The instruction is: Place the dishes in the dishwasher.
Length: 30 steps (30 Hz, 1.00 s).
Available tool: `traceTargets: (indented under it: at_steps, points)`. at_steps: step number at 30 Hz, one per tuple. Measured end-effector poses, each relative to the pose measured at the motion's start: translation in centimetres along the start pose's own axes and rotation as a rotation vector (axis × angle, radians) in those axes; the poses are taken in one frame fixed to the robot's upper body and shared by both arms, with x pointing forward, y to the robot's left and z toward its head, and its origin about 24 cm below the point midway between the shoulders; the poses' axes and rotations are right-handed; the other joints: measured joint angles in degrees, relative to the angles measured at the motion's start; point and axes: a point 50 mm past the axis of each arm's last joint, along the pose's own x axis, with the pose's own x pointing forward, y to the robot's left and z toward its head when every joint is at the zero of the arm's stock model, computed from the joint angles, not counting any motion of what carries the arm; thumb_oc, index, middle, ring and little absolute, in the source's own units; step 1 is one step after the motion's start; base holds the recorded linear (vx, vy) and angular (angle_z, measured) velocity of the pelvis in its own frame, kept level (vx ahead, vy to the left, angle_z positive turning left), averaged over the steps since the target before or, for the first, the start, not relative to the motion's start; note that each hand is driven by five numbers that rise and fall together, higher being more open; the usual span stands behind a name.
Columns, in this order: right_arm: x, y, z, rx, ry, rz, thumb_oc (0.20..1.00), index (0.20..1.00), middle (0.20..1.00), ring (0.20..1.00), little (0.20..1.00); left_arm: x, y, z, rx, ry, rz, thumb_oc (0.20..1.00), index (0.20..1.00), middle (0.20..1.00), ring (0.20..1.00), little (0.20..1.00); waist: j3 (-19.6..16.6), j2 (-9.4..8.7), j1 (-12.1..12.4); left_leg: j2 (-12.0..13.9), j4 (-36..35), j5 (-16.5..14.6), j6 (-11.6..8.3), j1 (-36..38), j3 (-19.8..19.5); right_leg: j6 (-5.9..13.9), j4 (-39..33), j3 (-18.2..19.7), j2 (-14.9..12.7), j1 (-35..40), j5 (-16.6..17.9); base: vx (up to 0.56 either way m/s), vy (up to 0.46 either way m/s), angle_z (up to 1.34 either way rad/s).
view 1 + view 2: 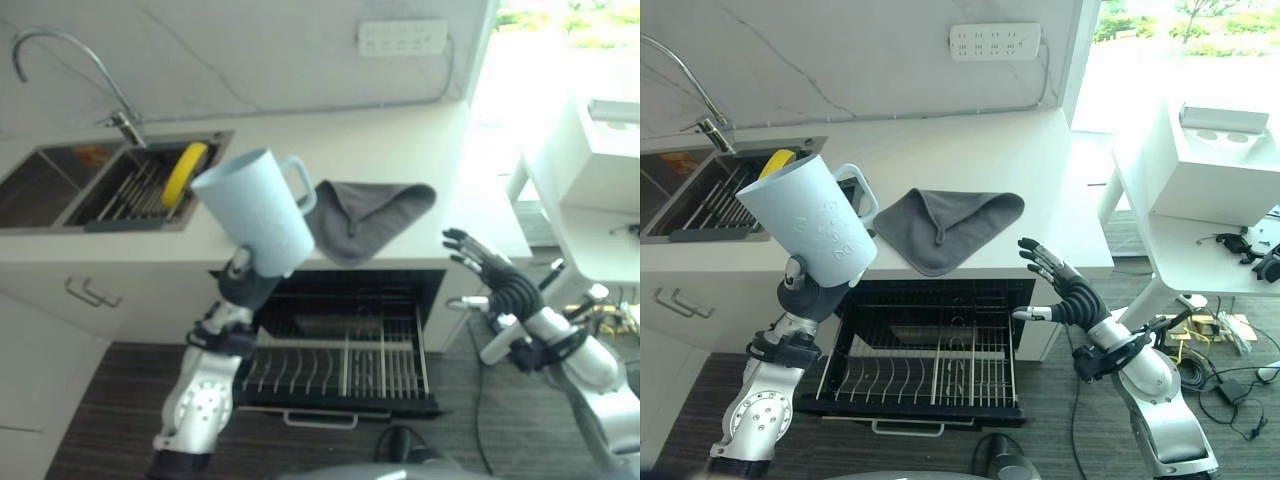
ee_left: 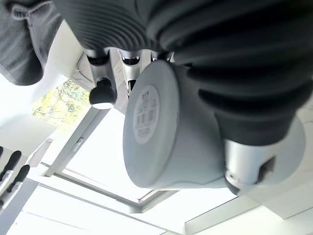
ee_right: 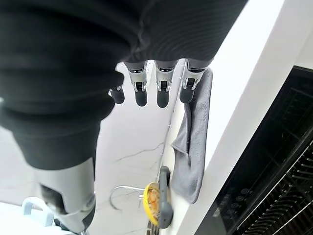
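My left hand [image 1: 812, 290] is shut on a pale blue mug [image 1: 812, 222] with a side handle, holding it by its base, tilted, above the left front of the open dishwasher rack [image 1: 925, 365]. The left wrist view shows the mug's underside [image 2: 161, 132] with a label, my fingers [image 2: 100, 93] and thumb curled round it. My right hand [image 1: 1065, 285] hovers open at the dishwasher's right side, fingers [image 3: 142, 93] spread, holding nothing. A yellow dish [image 1: 185, 170] lies in the sink [image 1: 60, 185] at the far left.
A grey cloth [image 1: 945, 225] lies on the counter [image 1: 1040, 170] near its edge above the dishwasher. A tap [image 1: 60, 50] rises behind the sink. A white side table [image 1: 1210, 170] stands to the right, with cables on the floor beneath.
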Motion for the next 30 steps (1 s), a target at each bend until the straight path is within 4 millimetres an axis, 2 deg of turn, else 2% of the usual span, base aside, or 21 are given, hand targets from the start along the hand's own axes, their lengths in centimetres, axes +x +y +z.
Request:
traceTargets:
  at_steps: [1, 3, 5, 7, 8, 9, 11, 13, 15, 23, 28, 30]
  points:
    - [0.0, 0.0, 0.0, 0.002, 0.0, -0.002, 1.0, 1.0, 1.0, 1.0, 1.0, 0.0, 0.0, 0.0, 0.0, 0.001, -0.004, 0.2, 0.2, 0.2, 0.2, 0.2, 0.0, 0.31, 0.1, -0.5, -3.8, 0.1, 0.25, -0.5, 1.8, 0.06, -0.4, -0.7, 0.4, 0.6, 0.1, 0.04, 0.141, 0.44]
    - [0.0, 0.0, -0.1, 0.01, 0.0, -0.028, 1.0, 1.0, 1.0, 1.0, 1.0, 0.7, 0.1, 0.2, 0.012, 0.005, -0.025, 0.2, 0.2, 0.2, 0.2, 0.2, 0.0, 0.12, -0.2, 0.3, -4.6, 0.2, 0.49, -5.8, 5.3, -0.32, -0.7, -2.7, 0.5, 0.4, -0.7, 0.05, 0.164, 0.4]
    - [0.1, 0.1, -0.1, 0.012, -0.002, -0.028, 1.0, 1.0, 1.0, 1.0, 1.0, 0.5, 0.4, 0.3, 0.017, 0.015, -0.018, 0.2, 0.2, 0.2, 0.2, 0.2, -0.1, 0.18, 0.5, 0.4, -3.2, -0.9, 2.14, -6.3, 4.8, 0.79, -0.5, -1.6, -0.5, 1.1, -0.6, 0.05, 0.204, -0.19]
    - [-0.8, 0.1, -0.1, 0.006, 0.006, -0.036, 1.0, 1.0, 1.0, 1.0, 1.0, 0.4, 0.4, 0.4, 0.019, 0.011, -0.015, 0.2, 0.2, 0.2, 0.2, 0.2, -0.8, 1.15, -0.1, -1.5, -2.0, -1.5, 3.17, -5.7, 2.4, 3.57, 0.0, -0.3, -2.2, 1.1, -0.1, 0.05, 0.116, -0.23]
    - [-1.3, 0.0, -0.3, 0.009, 0.023, -0.042, 1.0, 1.0, 1.0, 1.0, 1.0, 0.2, 0.5, 0.4, 0.019, 0.01, -0.007, 0.2, 0.2, 0.2, 0.2, 0.2, -1.9, 2.79, -1.3, -2.3, -4.4, -3.0, 5.37, -4.7, 1.9, 5.64, 0.4, 0.6, -2.5, 0.5, 0.5, 0.08, 0.122, -0.02]
    - [-1.7, 0.3, -0.6, 0.026, 0.036, -0.051, 1.0, 1.0, 1.0, 1.0, 1.0, 0.1, 0.5, 0.5, 0.024, 0.012, -0.003, 0.2, 0.2, 0.2, 0.2, 0.2, -2.5, 1.35, -1.8, -4.3, -5.7, -3.2, 6.01, -4.4, 2.0, 7.07, 0.4, 2.8, -3.8, 0.5, 0.4, 0.08, 0.11, 0.04]
    - [-1.6, 0.6, -0.6, 0.048, 0.025, -0.063, 1.0, 1.0, 1.0, 1.0, 1.0, 0.1, 0.6, 0.8, 0.038, 0.013, 0.0, 0.2, 0.2, 0.2, 0.2, 0.2, -3.2, -1.52, -1.6, -7.6, -7.7, -1.9, 7.61, -2.8, 2.1, 8.37, -0.3, 3.2, -6.7, 1.1, 1.4, 0.06, 0.1, 0.11]
    - [-0.5, 1.0, -0.1, 0.072, -0.028, -0.062, 1.0, 1.0, 1.0, 1.0, 1.0, 0.0, 0.8, 1.1, 0.056, 0.021, 0.005, 0.2, 0.2, 0.2, 0.2, 0.2, -3.7, -3.05, -0.6, -9.2, -7.7, -2.3, 8.44, -2.3, 2.1, 8.72, -0.3, 3.0, -8.1, 1.7, 1.5, 0.05, 0.146, 0.11]
    - [0.1, 1.2, 0.2, 0.078, -0.054, -0.058, 1.0, 1.0, 1.0, 1.0, 1.0, 0.0, 0.8, 1.3, 0.059, 0.018, 0.011, 0.2, 0.2, 0.2, 0.2, 0.2, -3.7, -3.12, 0.4, -9.3, -7.7, -2.5, 8.57, -1.8, 2.1, 10.02, -0.3, 2.9, -8.3, 2.3, 1.2, 0.01, 0.097, 0.04]
    - [0.3, 0.8, 0.0, 0.094, -0.02, -0.081, 1.0, 1.0, 1.0, 1.0, 1.0, 0.1, 1.0, 1.6, 0.125, 0.027, 0.064, 0.2, 0.2, 0.2, 0.2, 0.2, -3.6, -2.79, 0.3, -8.2, -7.8, -2.4, 8.25, -1.7, 2.7, 10.04, -0.4, 4.0, -7.2, 1.7, 1.1, -0.01, 0.042, -0.07]
    - [0.3, 0.7, 0.0, 0.141, -0.025, -0.095, 1.0, 1.0, 1.0, 1.0, 1.0, 0.1, 1.3, 2.1, 0.275, 0.023, 0.15, 0.2, 0.2, 0.2, 0.2, 0.2, -3.6, -2.83, 0.4, -7.6, -8.1, -2.7, 8.07, -1.7, 2.9, 9.99, -0.7, 4.1, -6.7, 1.6, 1.1, -0.02, -0.008, -0.02]
    - [1.1, 0.5, 0.6, 0.191, -0.058, -0.091, 1.0, 1.0, 1.0, 1.0, 1.0, 0.2, 1.4, 2.0, 0.39, 0.035, 0.2, 0.2, 0.2, 0.2, 0.2, 0.2, -3.6, -2.75, 0.4, -7.5, -8.1, -2.6, 8.08, -1.7, 3.1, 9.57, -0.7, 4.3, -6.6, 1.5, 1.4, -0.02, -0.016, -0.06]
